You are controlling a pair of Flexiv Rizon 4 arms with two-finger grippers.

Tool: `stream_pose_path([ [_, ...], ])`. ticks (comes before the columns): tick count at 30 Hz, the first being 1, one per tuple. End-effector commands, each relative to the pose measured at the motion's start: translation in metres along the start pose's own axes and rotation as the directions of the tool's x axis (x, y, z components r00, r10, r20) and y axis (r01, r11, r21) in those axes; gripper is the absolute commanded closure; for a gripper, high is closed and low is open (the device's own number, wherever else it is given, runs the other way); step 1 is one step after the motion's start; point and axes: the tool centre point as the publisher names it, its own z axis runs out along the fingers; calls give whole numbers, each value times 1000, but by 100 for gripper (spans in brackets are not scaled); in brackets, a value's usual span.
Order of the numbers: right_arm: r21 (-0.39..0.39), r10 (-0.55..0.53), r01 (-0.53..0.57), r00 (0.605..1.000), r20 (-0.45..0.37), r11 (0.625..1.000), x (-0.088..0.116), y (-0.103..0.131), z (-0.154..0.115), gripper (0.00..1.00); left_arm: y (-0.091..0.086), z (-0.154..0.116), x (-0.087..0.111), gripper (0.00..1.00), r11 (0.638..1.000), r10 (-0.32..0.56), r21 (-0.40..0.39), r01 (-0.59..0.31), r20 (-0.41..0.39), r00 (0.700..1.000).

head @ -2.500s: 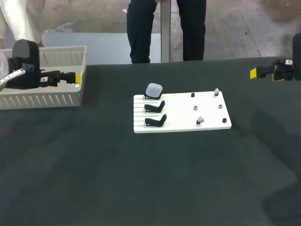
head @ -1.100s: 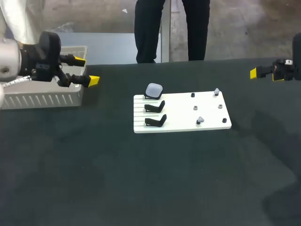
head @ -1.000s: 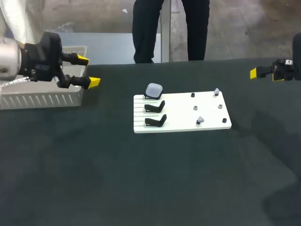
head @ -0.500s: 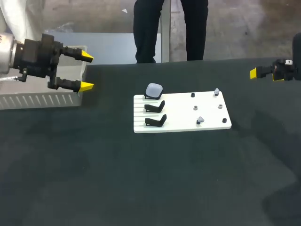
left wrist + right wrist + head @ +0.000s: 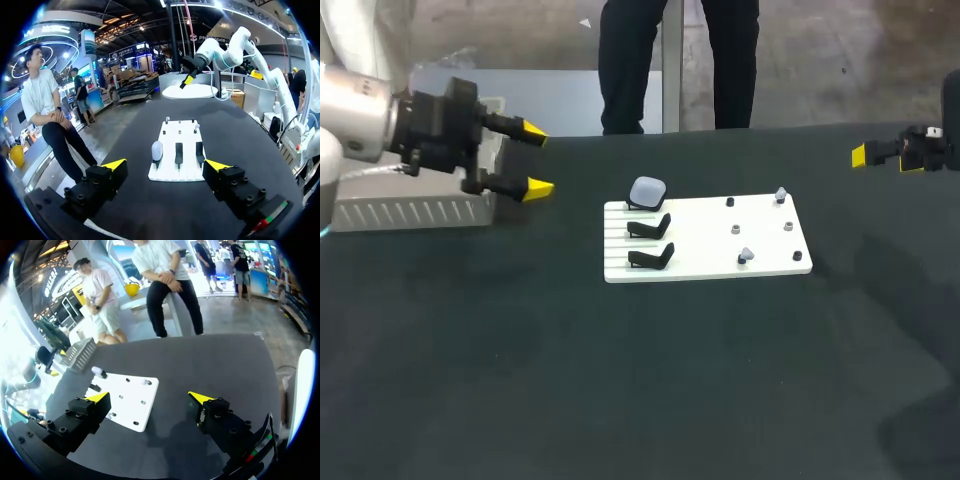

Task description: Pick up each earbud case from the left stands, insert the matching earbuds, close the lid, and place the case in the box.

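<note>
Left claw [image 5: 537, 160] is hanging wide open, gripping nothing, just beside box [image 5: 410, 212]. Right claw [image 5: 150, 399] is gaping empty too, at right edge of tabletop [image 5: 620, 380]. Earbud case [image 5: 647, 191] is sitting on rear-left corner of white board [image 5: 720, 245].

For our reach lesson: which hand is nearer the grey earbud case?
Left. The left hand is left of the earbud case; the right hand is far beyond the white board.

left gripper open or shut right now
Open: the left gripper has its two yellow tips wide apart, with nothing between them, in both the head and left wrist views.
</note>
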Motion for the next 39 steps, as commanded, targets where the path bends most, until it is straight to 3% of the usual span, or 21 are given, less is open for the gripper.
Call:
stream_pose_path([
  [1, -3, -1, 1, 1000, 1, 1000, 0, -1, 0, 0, 19, 33, 5, 0, 1000, 0, 23, 0, 13, 1000],
  [8, -3, -1, 1, 1000, 1, 1000, 0, -1, 0, 0, 34, 71, 10, 0, 997, -75, 34, 73, 38, 996],
  [21, -3, -1, 1, 1000, 1, 1000, 0, -1, 0, 0, 43, 122, 16, 0, 991, -97, 99, 95, 17, 995],
  [39, -3, -1, 1, 1000, 1, 1000, 0, -1, 0, 0, 32, 151, 27, 0, 982, -118, 151, 112, 34, 992],
])
